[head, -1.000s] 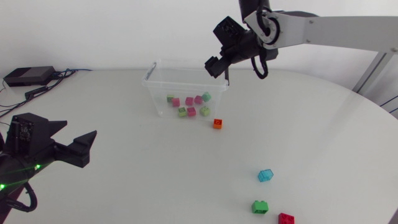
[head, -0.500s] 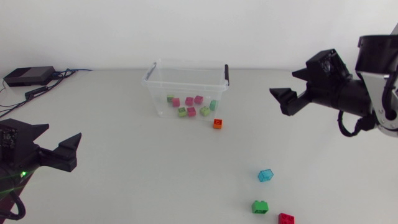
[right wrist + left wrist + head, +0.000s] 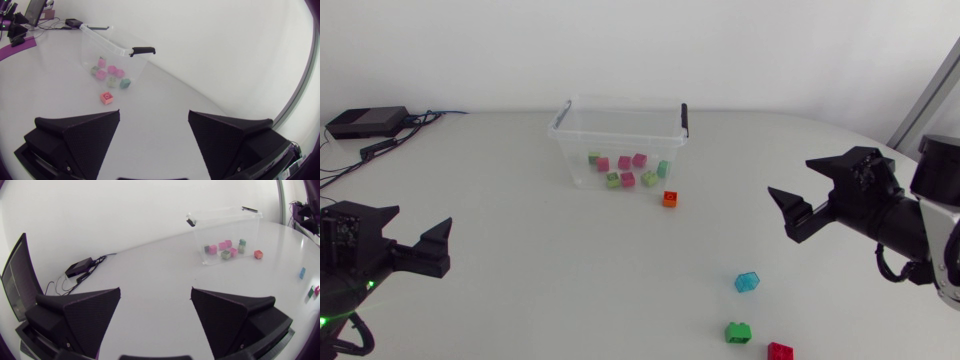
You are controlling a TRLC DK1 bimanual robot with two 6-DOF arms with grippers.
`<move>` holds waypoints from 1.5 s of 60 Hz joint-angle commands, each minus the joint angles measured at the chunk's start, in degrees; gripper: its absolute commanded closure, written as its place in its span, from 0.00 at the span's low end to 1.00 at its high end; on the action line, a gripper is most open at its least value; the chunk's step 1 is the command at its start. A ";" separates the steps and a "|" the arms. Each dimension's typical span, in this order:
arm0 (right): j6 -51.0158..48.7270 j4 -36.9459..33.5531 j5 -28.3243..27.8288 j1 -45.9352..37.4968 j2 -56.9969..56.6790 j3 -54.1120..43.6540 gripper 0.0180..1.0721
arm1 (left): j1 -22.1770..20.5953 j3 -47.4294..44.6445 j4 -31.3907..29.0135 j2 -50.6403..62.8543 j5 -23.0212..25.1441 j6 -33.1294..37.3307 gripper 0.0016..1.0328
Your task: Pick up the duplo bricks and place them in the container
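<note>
Matte black and spread wide, the left claw [image 3: 415,228] hangs well above the near left part of the surface [image 3: 540,270], holding nothing; its wrist view shows only bare surface between the two wedge fingers. It sits well apart from every brick, so it looks parked rather than at work. Behind it, at the far left edge, lies a small black box [image 3: 365,122] with trailing cables [image 3: 395,140]. Toward the middle, at the back, stands the clear plastic container [image 3: 563,140] with black clips on its rim. A cluster of pink and green duplo bricks [image 3: 628,179] rests on its floor, so part of the job looks done. Just beside its near right corner lies an orange brick [image 3: 670,198], outside the wall, likely needing another pick. Further right and nearer the front, a light blue brick [image 3: 747,282] lies alone, with a green brick [image 3: 738,332] and a red brick [image 3: 780,351] close together beyond it at the front edge. On the right, the right claw [image 3: 790,177] hovers above the surface, fingers wide apart and empty, pointing toward the container and well placed to take any of the loose bricks. The surface itself is white, smooth and matte, curving round at its right side.
</note>
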 commanded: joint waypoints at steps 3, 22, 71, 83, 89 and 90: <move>-0.45 -0.60 0.87 -0.34 -4.46 -2.73 0.06 | -0.72 -5.59 1.24 -11.96 0.00 -1.07 0.05; -0.36 -13.79 3.16 3.00 -12.81 -2.29 0.06 | -2.57 -8.31 -2.54 -21.72 0.09 -2.92 0.05; -38.77 -52.63 6.41 16.54 22.79 21.61 0.06 | -1.42 -10.95 -3.77 -29.81 -0.61 -25.24 0.05; -45.63 -54.04 9.75 15.74 31.49 24.95 0.06 | -1.78 -10.95 -3.60 -29.81 -0.70 -25.42 0.05; -46.86 -53.43 11.42 15.83 34.30 25.13 0.07 | -1.60 -10.95 -3.95 -29.81 -0.79 -23.49 0.05; -47.12 -53.16 11.86 15.83 35.18 25.22 0.08 | -1.51 -10.95 -3.95 -29.81 -0.79 -23.57 0.05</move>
